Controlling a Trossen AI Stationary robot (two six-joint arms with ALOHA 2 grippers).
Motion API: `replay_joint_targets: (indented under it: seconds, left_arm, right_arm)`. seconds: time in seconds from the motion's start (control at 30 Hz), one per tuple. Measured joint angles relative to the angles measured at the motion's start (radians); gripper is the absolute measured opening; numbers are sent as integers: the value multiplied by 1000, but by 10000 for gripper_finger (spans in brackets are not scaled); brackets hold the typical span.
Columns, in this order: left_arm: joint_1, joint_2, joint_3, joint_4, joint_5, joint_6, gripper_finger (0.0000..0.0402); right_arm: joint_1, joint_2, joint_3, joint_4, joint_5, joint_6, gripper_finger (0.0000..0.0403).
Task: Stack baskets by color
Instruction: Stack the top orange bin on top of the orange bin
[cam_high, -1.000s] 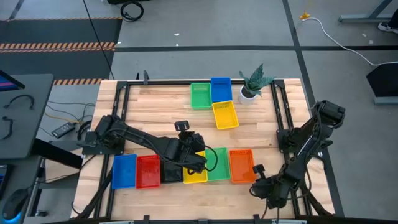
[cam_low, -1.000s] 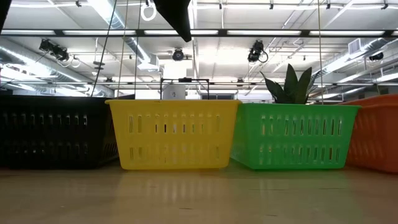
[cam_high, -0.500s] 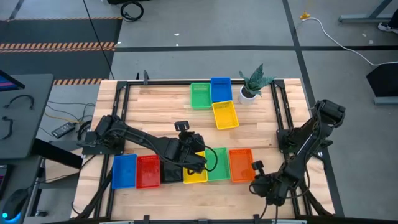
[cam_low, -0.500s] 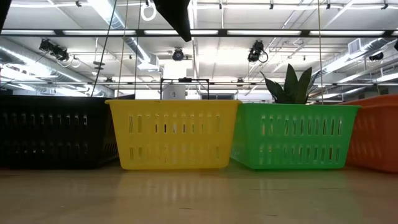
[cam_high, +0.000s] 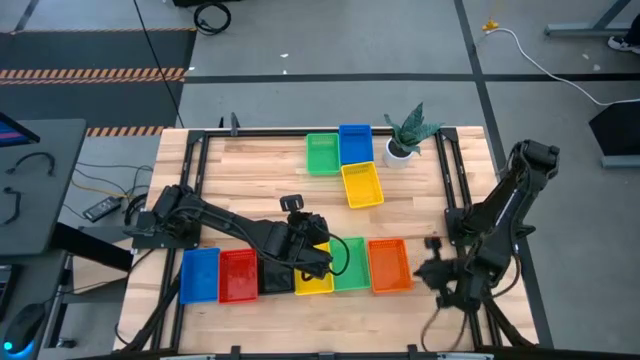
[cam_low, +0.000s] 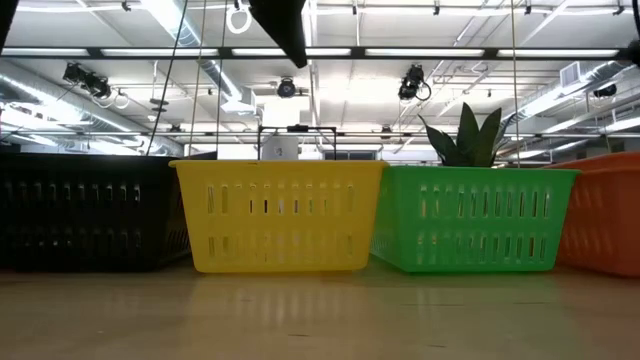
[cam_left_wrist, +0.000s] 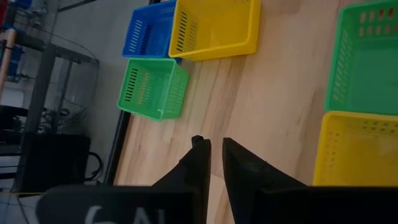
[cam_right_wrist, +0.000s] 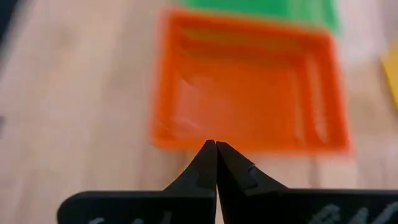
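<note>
Six baskets stand in a row near the table's front: blue, red, black, yellow, green and orange. Farther back rest a green basket, a blue one and a yellow one. My left gripper hovers over the wood just beyond the near yellow basket, open by a narrow gap, holding nothing. My right gripper is shut and empty, raised above the table at the orange basket's right end.
A green plant in a white pot stands at the back right, beside the far blue basket. Dark rails run along the table's left and right sides. Bare wood lies between the two groups of baskets.
My right gripper has risen from the table's near right corner. It has gone toward the right and far edges along the orange basket's right end, tipping as it went. The baskets and my left arm have kept still.
</note>
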Motion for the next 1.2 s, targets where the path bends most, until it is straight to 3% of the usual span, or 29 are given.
replay_joint_targets:
  seconds: [0.1,0.2,0.4,0.77,1.2]
  left_arm:
    - [-1,0,0,0,22,-8,46]
    - [-6,0,0,0,26,-8,46]
    - [-7,0,0,2,26,-8,45]
    - [-7,0,0,8,26,-8,41]
    - [-51,0,0,9,35,-9,39]
  right_arm:
    - [-1,-31,-63,-36,-5,164,2]
    - [-17,-34,-137,40,-26,212,2]
    - [-81,-7,-222,252,-33,172,3]
    - [-145,-2,-223,337,-43,60,3]
    - [-128,-16,-223,399,-113,98,4]
